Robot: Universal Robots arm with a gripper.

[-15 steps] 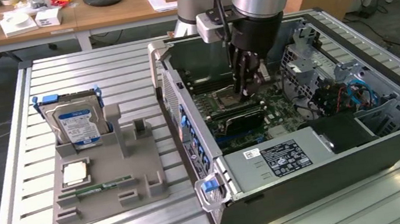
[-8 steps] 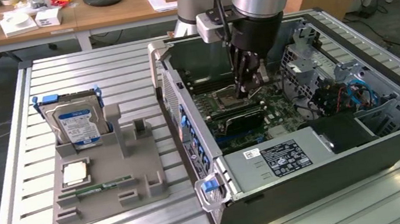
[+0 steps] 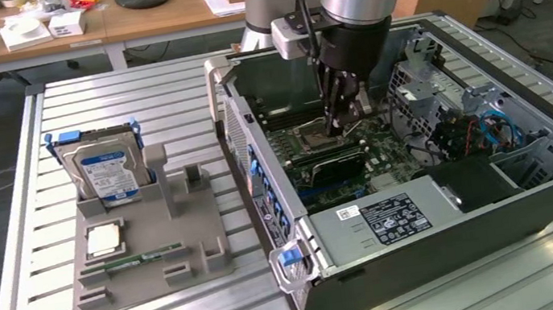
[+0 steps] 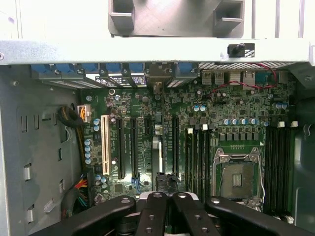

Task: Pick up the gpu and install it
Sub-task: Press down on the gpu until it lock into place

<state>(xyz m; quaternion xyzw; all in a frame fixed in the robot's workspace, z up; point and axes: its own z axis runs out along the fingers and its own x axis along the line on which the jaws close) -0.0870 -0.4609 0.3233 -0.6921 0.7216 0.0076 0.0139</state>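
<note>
The gpu (image 3: 335,166) is a thin dark card standing on edge among the expansion slots of the motherboard (image 3: 384,148), inside the open computer case (image 3: 255,158). In the wrist view the gpu (image 4: 156,147) shows edge-on as a narrow strip between two black slots. My gripper (image 3: 342,125) hangs just above the card, and its black fingers (image 4: 152,211) are pressed together and shut. I cannot see any grip on the card; the fingertips hover over its near end.
A grey holder (image 3: 149,246) on the slatted table carries a blue-labelled hard drive (image 3: 105,169), a processor chip (image 3: 104,240) and a green memory stick (image 3: 145,257). Case walls, the drive cage (image 3: 430,93) and the power supply (image 3: 394,216) ring the board. The processor socket (image 4: 238,174) is beside the slots.
</note>
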